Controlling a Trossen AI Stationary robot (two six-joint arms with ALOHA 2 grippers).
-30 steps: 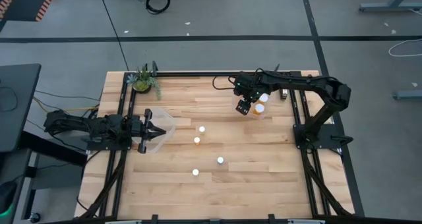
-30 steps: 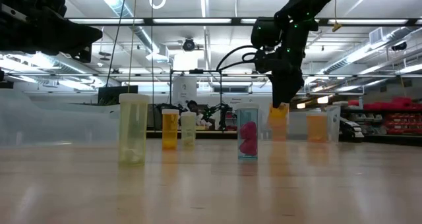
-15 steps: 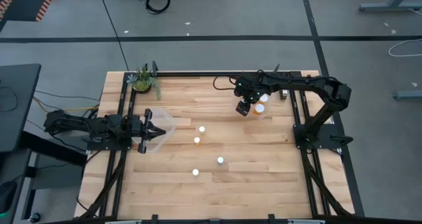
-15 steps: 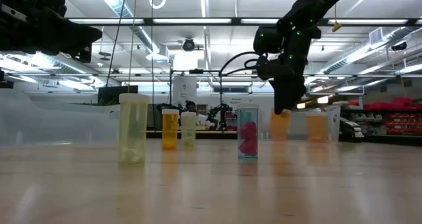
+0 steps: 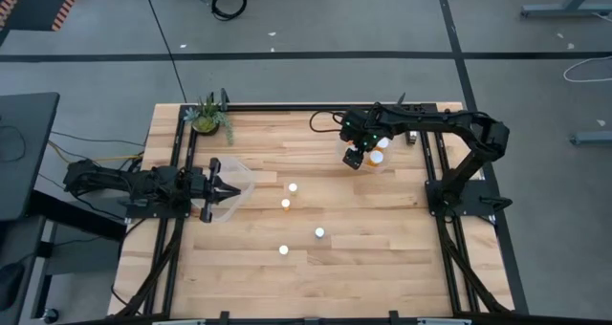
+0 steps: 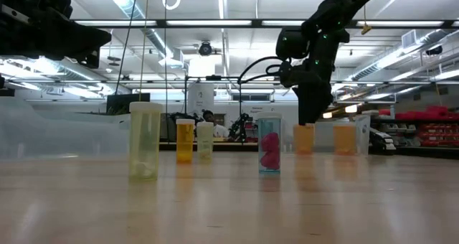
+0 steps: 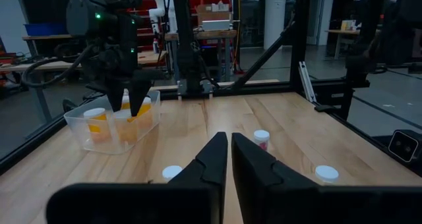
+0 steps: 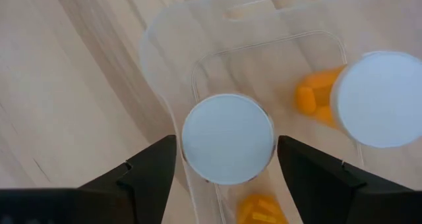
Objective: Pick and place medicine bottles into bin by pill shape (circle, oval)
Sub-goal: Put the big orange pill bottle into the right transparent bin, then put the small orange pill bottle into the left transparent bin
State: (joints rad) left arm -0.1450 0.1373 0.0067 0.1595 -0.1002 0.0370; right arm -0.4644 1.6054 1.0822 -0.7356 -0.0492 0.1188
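Observation:
My right gripper [image 5: 356, 156] hangs open over the clear bin [image 5: 385, 165] at the table's far right. Its fingers stand on either side of a white-capped orange bottle [image 8: 227, 140] that stands upright in the bin, also seen in the low view [image 6: 304, 138]. A second orange bottle [image 8: 379, 99] stands beside it in the same bin. Several white-capped bottles stand on their bases mid-table [image 5: 293, 186], [image 5: 285, 204], [image 5: 319, 233], [image 5: 283, 249]. My left gripper [image 7: 229, 159] is shut and empty at the left, by another clear bin [image 5: 239, 177].
A small potted green plant [image 5: 207, 118] stands at the far left corner. Black frame rails run along the table's left, right and far edges. Bare wood lies between the mid-table bottles and the near edge.
The orange bottle under my right gripper has come down a little and now stands level with the other bottle in the right bin. My right gripper has come down slightly above it.

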